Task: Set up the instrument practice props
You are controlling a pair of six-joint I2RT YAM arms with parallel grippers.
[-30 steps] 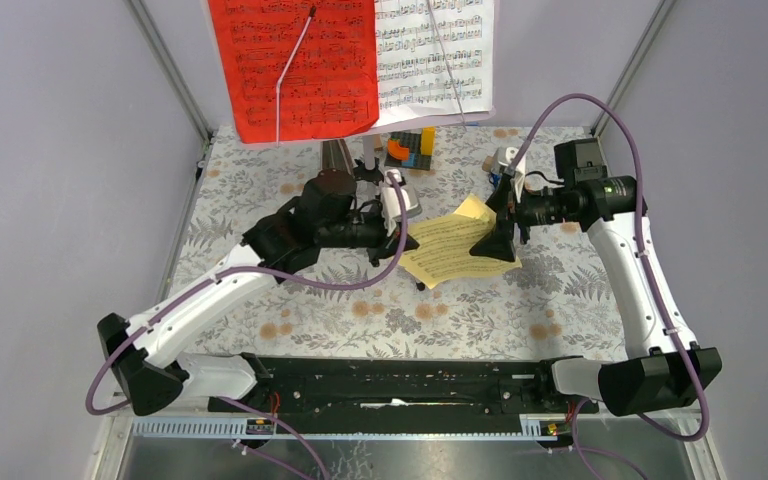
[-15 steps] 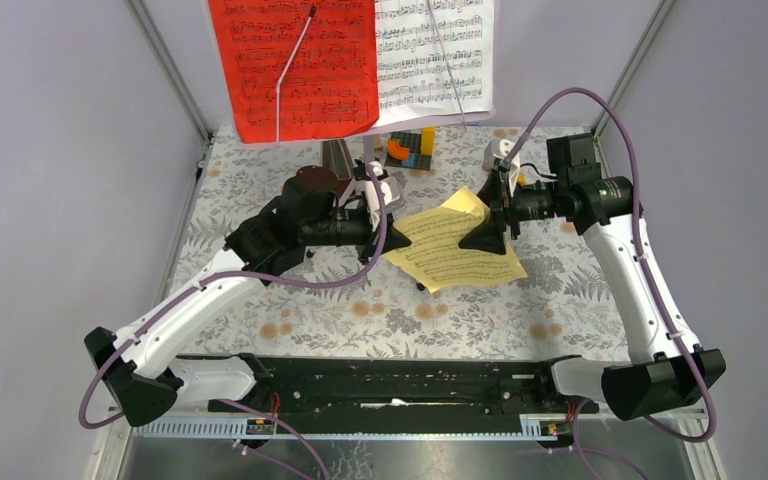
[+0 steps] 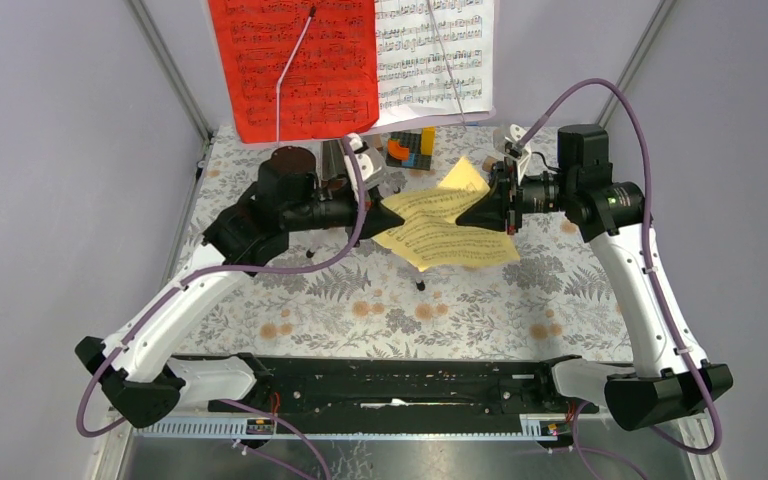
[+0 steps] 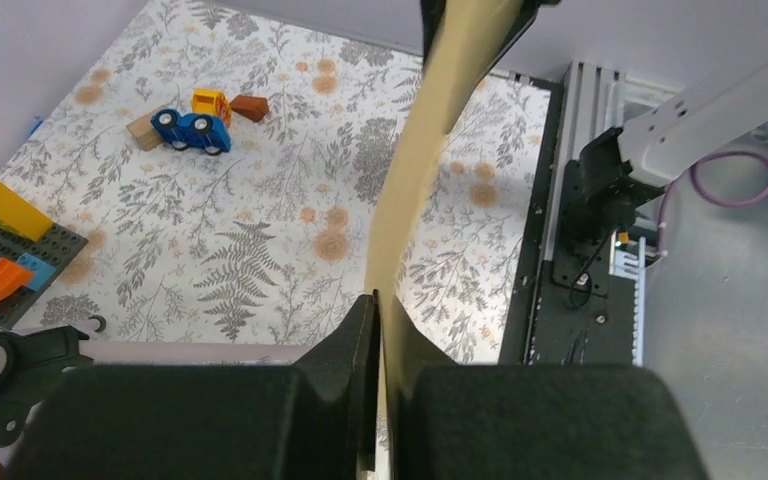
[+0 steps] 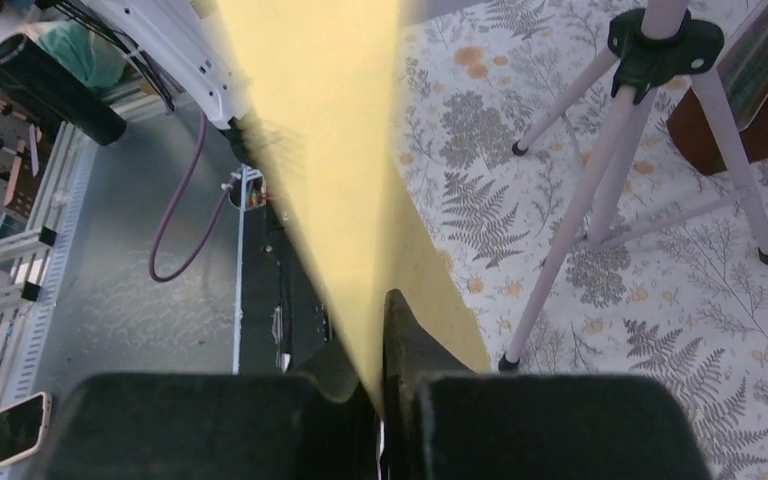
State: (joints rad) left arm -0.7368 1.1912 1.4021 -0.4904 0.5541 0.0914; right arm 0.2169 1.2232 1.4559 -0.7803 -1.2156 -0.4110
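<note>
Yellow page (image 3: 442, 238) has risen; left gripper (image 3: 378, 206) and newly closed right gripper (image 3: 470, 213) pinch it.

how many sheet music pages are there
3: red page at back left, white page right of it, yellow page held aloft by left gripper and right gripper. Others may hide behind.

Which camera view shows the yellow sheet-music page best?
The top external view: the yellow sheet-music page shows its printed face, held between the left gripper and right gripper. Both wrist views show only a blank yellow strip, edge-on.
</note>
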